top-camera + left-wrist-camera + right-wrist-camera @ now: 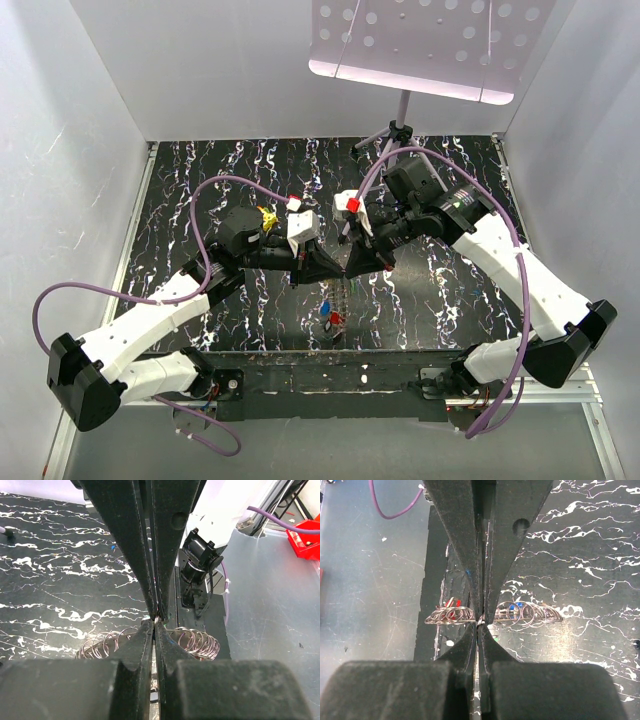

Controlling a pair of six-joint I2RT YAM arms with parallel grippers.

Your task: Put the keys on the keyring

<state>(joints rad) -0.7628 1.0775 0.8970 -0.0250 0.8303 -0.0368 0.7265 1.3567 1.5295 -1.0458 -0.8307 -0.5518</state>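
One keyring [532,614] pinched by left pincer [154,627], right pincer [480,627].

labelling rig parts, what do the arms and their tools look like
The left arm and right arm have white shells, black joints and a looping purple cable each. The left tool and right tool are matte black: two long tapering fingers, one with a round hole.

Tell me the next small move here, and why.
Probably pull the pincers gently apart. The left pincer and right pincer are both shut, tip to tip, seemingly on the keyring, whose wire loops spread to either side, with red and blue keys close by. Separating might open a gap for threading.
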